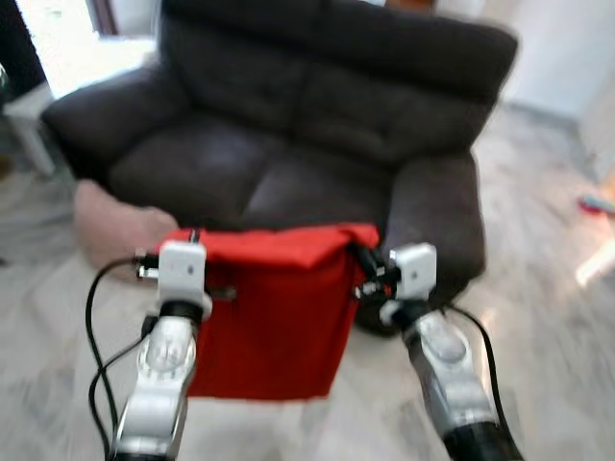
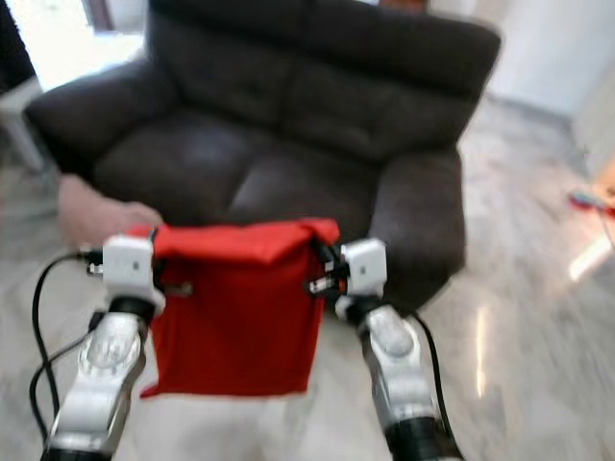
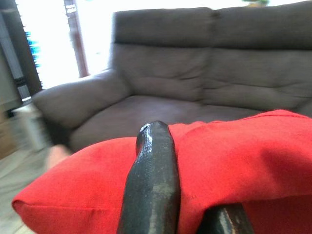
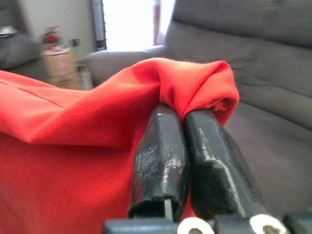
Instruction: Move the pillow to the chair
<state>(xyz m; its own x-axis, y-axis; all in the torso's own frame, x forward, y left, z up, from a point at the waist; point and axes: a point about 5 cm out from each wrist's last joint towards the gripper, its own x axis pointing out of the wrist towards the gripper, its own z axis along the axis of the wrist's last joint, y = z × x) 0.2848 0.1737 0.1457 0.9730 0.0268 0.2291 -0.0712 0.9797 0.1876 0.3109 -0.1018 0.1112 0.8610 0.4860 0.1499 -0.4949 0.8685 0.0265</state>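
Pillow: the flat red fabric pillow (image 1: 274,317) hangs between both grippers, in front of the dark grey padded sofa (image 1: 288,125), above the pale marble floor (image 1: 548,317).
Left gripper (image 1: 192,245): clamped on the pillow's top corner.
Right gripper (image 4: 192,161): fingers pinched on a fabric fold.
Risk: the thin pinch may slip, dropping the pillow.
Unclear: blur; the pink object (image 1: 110,223) beside the sofa is unidentifiable.

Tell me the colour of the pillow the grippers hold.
Plain red, no pattern. The pillow shows best in the left eye view, hanging in front of the dark sofa.
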